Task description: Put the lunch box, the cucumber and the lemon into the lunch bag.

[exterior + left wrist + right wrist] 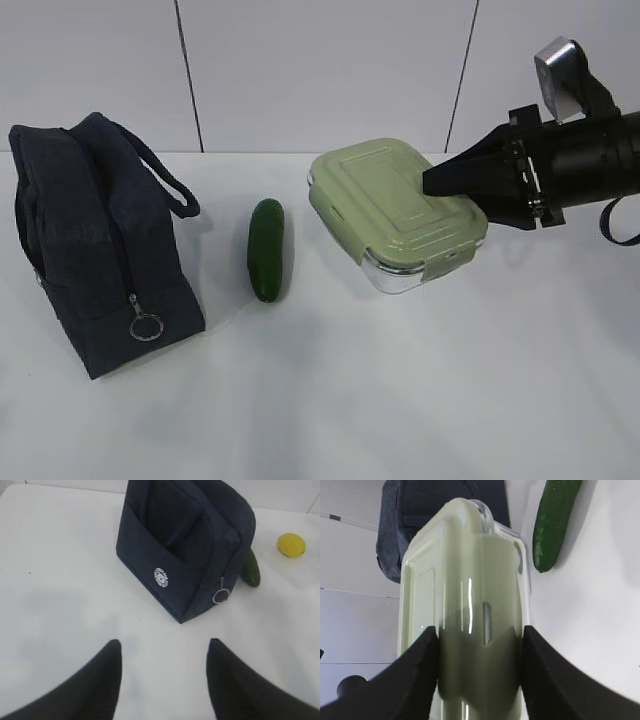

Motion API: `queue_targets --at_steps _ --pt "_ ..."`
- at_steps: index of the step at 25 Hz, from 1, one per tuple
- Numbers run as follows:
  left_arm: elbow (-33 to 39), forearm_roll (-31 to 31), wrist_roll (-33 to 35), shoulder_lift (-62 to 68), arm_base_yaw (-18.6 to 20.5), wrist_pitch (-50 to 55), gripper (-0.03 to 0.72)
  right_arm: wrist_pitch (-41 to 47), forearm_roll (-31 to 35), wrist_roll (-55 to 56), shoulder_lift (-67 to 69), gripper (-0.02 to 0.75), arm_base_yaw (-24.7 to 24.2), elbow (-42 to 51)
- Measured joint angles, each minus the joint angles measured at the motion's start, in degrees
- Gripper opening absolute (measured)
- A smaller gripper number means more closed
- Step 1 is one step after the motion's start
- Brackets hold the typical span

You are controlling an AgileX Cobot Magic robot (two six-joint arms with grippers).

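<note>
Your right hand (430, 183) pinches the lunch box (395, 215) across its thickness, tilted, right of the cucumber (268, 250), which lies just right of the lunch bag (95, 240). Keep the pinch firm and carry the box leftward above the cucumber. The bag's mouth looks barely open; widen it before lowering. Your left hand (164, 677) hangs spread over the desk (60, 580), in front of the bag. The lemon (291, 545) sits beyond the cucumber.

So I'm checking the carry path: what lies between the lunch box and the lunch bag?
Only the cucumber lies on the table between the lunch box and the lunch bag, as the exterior view shows.
</note>
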Motion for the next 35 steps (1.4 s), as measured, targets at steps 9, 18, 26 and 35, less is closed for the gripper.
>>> queue_targets --at_steps 9,18,26,35 --pt "-0.22 -17.69 -5.95 15.02 0.0 -11.54 0.544 0.23 -1.17 1.1 -2.06 0.386 0.0 0.0" --pt "-2.73 -28.11 -6.1 36.56 0.0 -24.96 0.536 0.36 -2.88 1.42 -2.06 0.386 0.0 0.0" --pt "-10.08 -34.59 -4.57 53.73 0.0 -27.57 0.536 0.46 -2.99 1.42 -2.06 0.386 0.0 0.0" --pt "-17.57 -34.94 -3.18 68.6 0.0 -26.28 0.533 0.27 -3.11 1.42 -2.06 0.386 0.0 0.0"
